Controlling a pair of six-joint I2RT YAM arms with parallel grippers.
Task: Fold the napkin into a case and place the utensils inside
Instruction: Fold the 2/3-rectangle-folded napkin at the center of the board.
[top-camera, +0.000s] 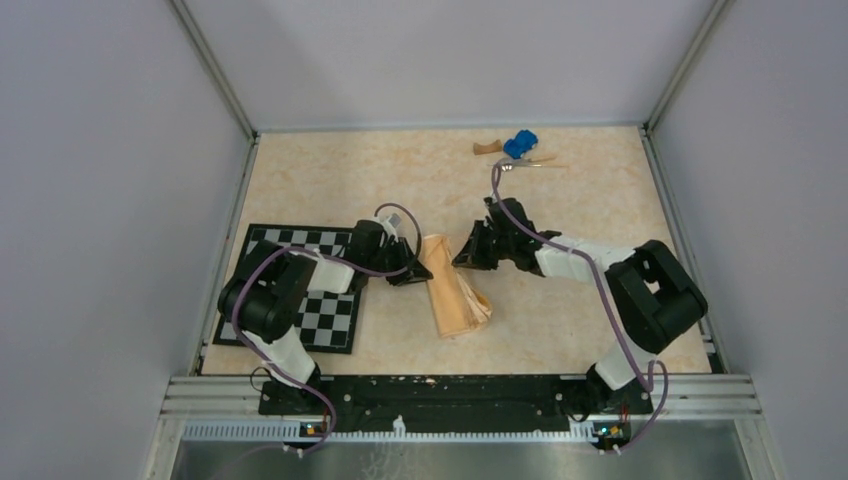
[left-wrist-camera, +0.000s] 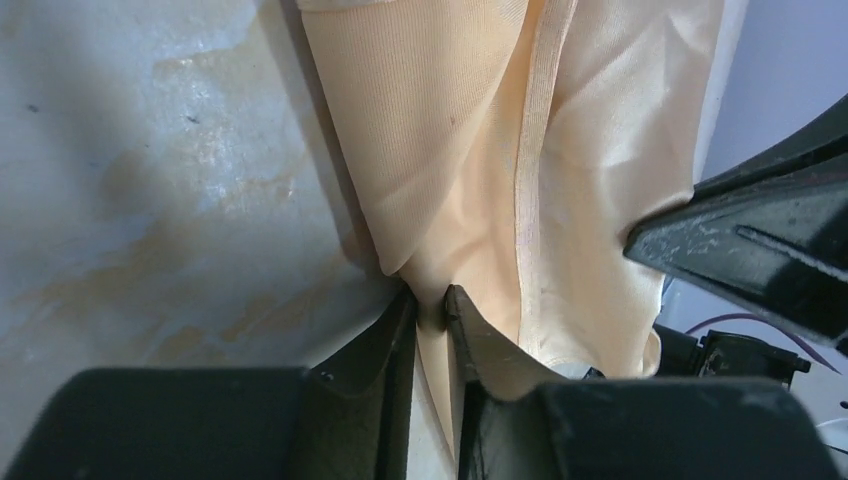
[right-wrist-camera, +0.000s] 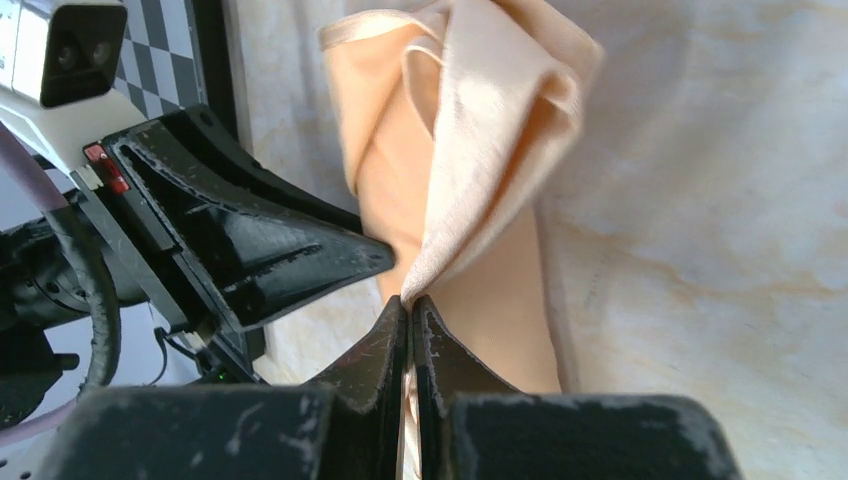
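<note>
The peach-orange napkin (top-camera: 452, 292) lies bunched in a narrow folded strip at the table's middle, just right of the checkerboard mat. My left gripper (top-camera: 415, 272) is shut on its left edge; the left wrist view shows the cloth (left-wrist-camera: 470, 150) pinched between the fingertips. My right gripper (top-camera: 462, 255) is shut on an upper corner of the cloth (right-wrist-camera: 470, 170), lifting a fold. The two grippers are close together, facing each other across the strip's far end. The silver utensils (top-camera: 520, 163) lie at the back right, far from both grippers.
The black-and-white checkerboard mat (top-camera: 330, 315) lies under the left arm. A blue toy car (top-camera: 520, 144) and a brown curved wooden block (top-camera: 487, 149) sit by the utensils near the back wall. Metal rails edge the table.
</note>
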